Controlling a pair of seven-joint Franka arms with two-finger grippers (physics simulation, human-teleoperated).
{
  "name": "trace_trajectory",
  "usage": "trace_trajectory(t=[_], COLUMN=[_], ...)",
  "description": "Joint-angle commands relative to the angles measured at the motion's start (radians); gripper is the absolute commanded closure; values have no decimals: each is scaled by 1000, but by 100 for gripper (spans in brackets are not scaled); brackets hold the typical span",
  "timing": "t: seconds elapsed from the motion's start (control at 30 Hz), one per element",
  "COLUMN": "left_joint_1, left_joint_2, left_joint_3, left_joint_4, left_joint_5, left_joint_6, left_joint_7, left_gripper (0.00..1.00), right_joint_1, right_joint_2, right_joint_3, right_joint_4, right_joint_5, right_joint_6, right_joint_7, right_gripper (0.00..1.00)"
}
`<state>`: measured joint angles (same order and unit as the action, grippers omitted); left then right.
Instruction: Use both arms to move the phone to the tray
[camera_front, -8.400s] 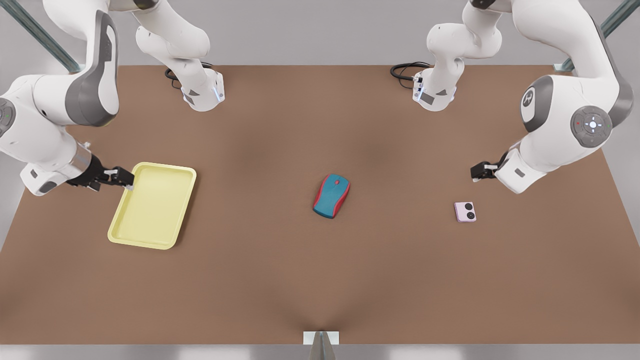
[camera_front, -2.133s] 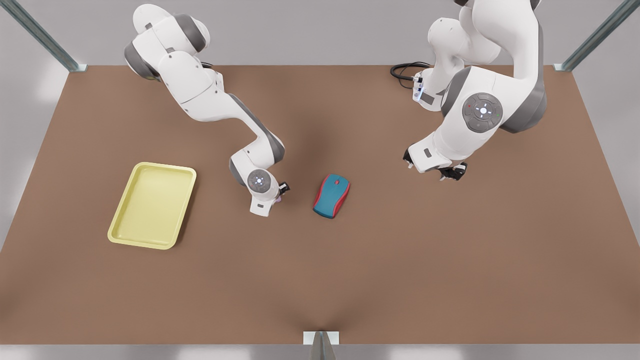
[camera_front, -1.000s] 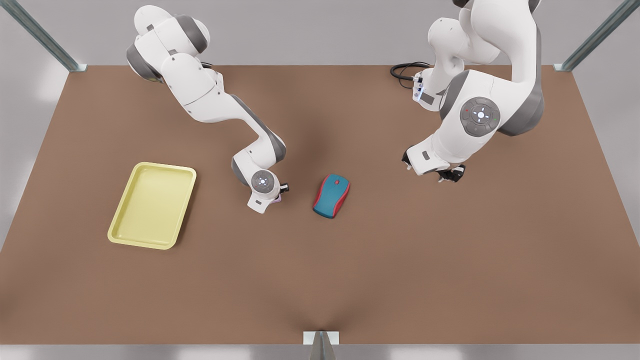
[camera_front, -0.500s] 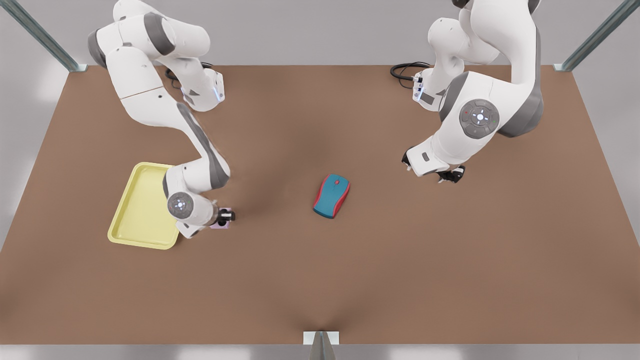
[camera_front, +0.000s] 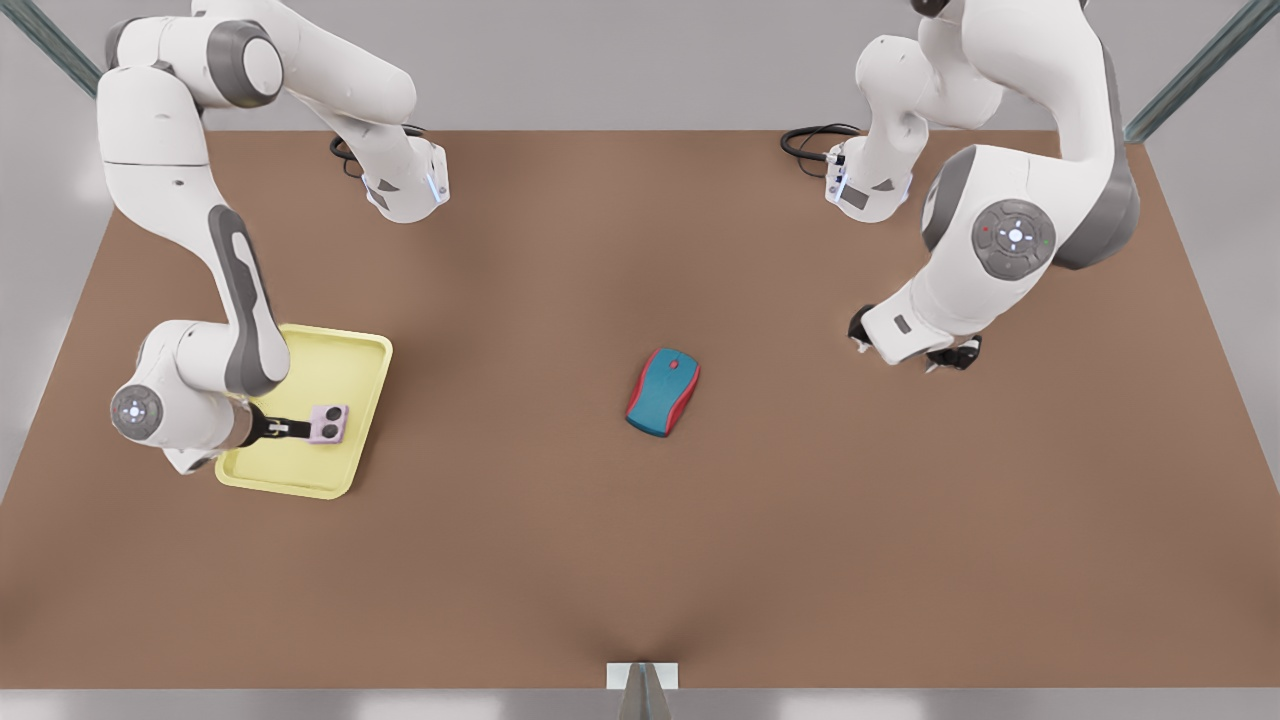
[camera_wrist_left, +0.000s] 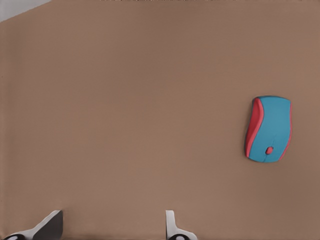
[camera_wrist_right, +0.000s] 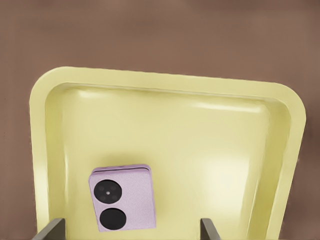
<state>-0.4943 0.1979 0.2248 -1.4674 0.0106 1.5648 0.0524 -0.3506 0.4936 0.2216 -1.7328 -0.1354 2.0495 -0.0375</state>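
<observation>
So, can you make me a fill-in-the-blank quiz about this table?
The small pale pink squarish phone lies inside the pale yellow rectangular ____.
The right claw, beside the phone, has its fingers ____.
The left claw waits open on the front view's right, holding ____.
The teal-and-red computer mouse lies on the brown ____.
Missing: tray; open; nothing; table.

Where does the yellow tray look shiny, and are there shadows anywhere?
Right wrist view: pale glare patches on the tray floor beside the phone. Front view: soft dark bands at the table's bottom edge, near the metal post.
</observation>
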Motion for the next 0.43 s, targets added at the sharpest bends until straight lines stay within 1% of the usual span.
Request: trace_trajectory(t=[0.0,0.03,0.07,0.1,0.13,0.17,0.2,0.23,0.27,0.33,0.4], left_joint_1=[8,299,356,372,373,373,370,370,370,370,370], left_joint_2=[-18,-52,-89,-117,-109,-89,-19,8,8,11,14], left_joint_3=[35,-235,-277,-282,-280,-280,-278,-280,-278,-280,-280], left_joint_4=[2,-7,-43,-64,-54,-42,53,76,78,78,78], left_joint_5=[14,26,22,20,19,19,23,25,23,25,25], left_joint_6=[1,4,17,11,-2,-20,-112,-123,-123,-123,-124], left_joint_7=[18,27,33,58,58,56,50,47,47,47,49], left_gripper=[0,0,0,0,0,0,0,0,0,0,0], right_joint_1=[16,71,113,114,117,143,312,309,309,305,303], right_joint_2=[-21,-50,-113,-224,-266,-274,-299,-371,-385,-392,-392], right_joint_3=[51,62,64,80,85,58,-149,-142,-142,-139,-139], right_joint_4=[150,288,337,299,292,282,251,159,144,196,182], right_joint_5=[-1,-3,0,7,8,17,95,97,100,102,103], right_joint_6=[-224,-362,-456,-480,-525,-543,-546,-503,-502,-529,-500], right_joint_7=[-259,-167,-47,-7,28,28,27,27,27,30,16], right_gripper=[0,0,0,0,0,0,0,0,0,0,0])
